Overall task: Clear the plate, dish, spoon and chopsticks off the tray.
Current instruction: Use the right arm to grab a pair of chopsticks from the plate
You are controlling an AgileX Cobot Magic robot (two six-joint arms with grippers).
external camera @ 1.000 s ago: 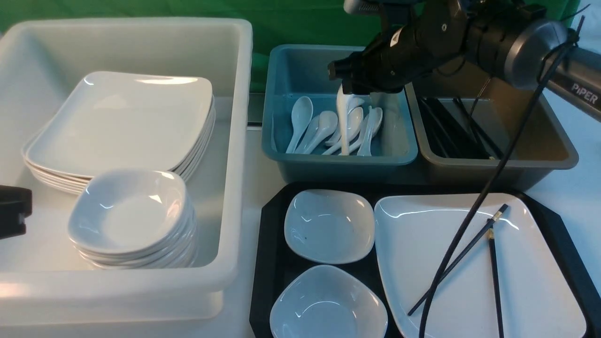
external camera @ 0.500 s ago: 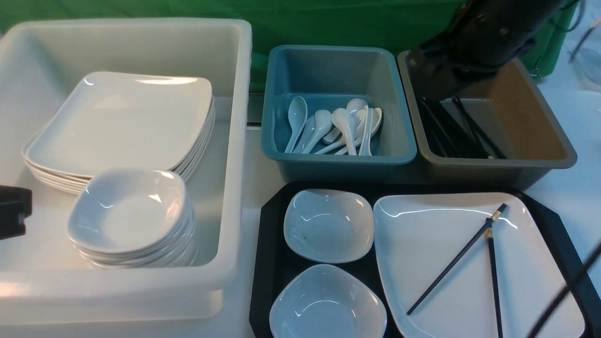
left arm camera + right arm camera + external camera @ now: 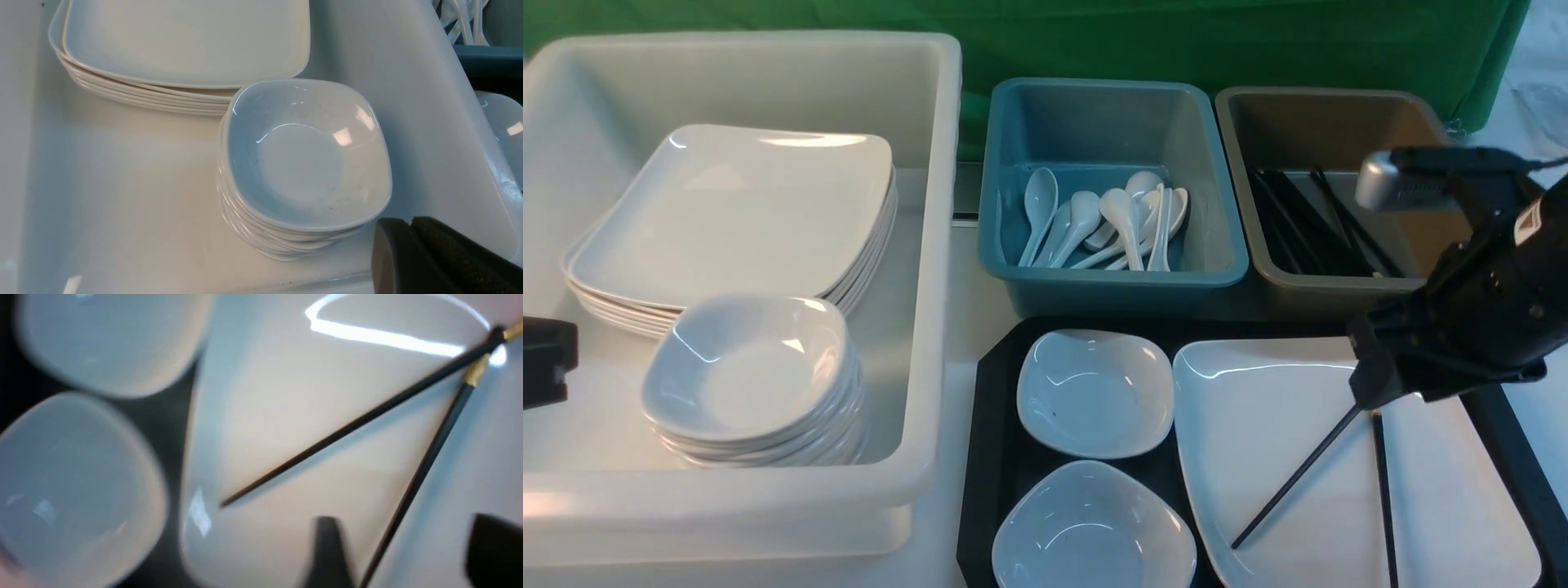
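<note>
At the far left edge of the front view, the left fingers (image 3: 445,261) were pressed together with nothing between them, high above a stack of small dishes (image 3: 752,367). That stack and a pile of large white plates (image 3: 735,204) above it sat inside a big white tub (image 3: 939,245) filling the left of the frame.

At upper centre, a blue tub (image 3: 1111,278) stood on the table (image 3: 970,278). The spoon (image 3: 1121,220) lay in it, on a heap of other white spoons (image 3: 1045,212). Just right of it, a brown tub (image 3: 1339,286) held a bundle of black sticks (image 3: 1298,220).

In the lower centre and right lay the tray (image 3: 992,425). Two dishes sat on its left part, the upper dish (image 3: 1094,392) above the lower dish (image 3: 1094,527). The plate (image 3: 1258,425) lay on its right part.

The chopsticks (image 3: 1298,474) rested on the plate in a V. Their gold-banded ends nearly met at the upper right of the right wrist view.

The right arm (image 3: 1486,310) reached in from the right edge over the plate's upper right corner and hid those ends in the front view. The right fingers (image 3: 327,551) stood wide apart and gripped nothing. In the blurred wrist view, one chopstick ran down between them. Whether they touched the plate I could not tell.
</note>
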